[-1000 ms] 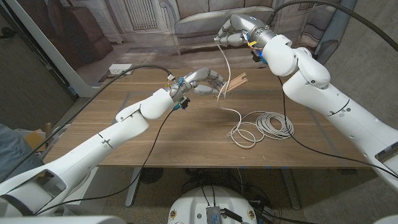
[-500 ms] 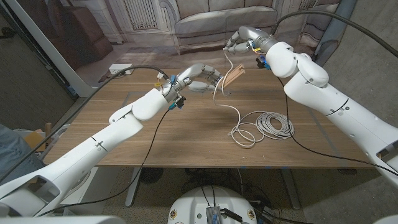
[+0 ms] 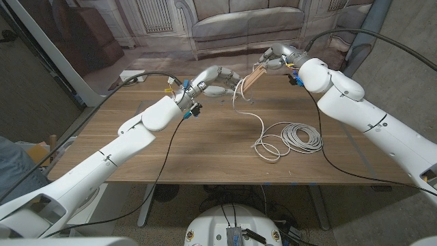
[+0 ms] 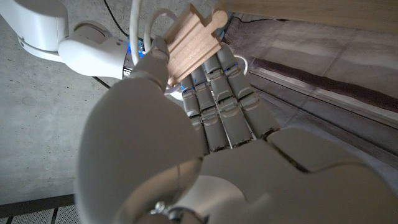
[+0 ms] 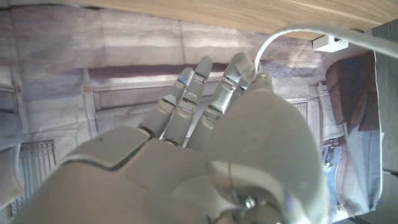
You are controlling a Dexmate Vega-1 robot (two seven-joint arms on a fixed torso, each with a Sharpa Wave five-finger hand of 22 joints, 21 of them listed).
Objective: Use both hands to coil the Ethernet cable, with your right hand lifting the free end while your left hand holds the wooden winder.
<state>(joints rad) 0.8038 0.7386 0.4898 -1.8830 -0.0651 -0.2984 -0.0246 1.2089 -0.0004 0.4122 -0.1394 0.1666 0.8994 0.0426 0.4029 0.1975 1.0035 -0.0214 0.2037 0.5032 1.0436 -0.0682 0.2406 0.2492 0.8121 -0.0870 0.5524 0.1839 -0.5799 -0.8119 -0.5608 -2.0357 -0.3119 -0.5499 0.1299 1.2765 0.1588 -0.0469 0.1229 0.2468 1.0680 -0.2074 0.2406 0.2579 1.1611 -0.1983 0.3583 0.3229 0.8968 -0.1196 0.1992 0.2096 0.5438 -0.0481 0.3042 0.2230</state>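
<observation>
Here the thin white Ethernet cable (image 3: 290,137) lies mostly coiled on the wooden counter (image 3: 205,147), one strand rising to the pale notched wooden winder (image 3: 254,76) gripped by the left hand (image 3: 217,80), while the right hand (image 3: 276,55) pinches the free end.

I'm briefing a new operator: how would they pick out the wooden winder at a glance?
Start at the wooden table and follow the left hand above its far edge. The wooden winder is the pale slatted piece it holds, unlike the grey Ethernet cable coiled loose on the tabletop.
</observation>
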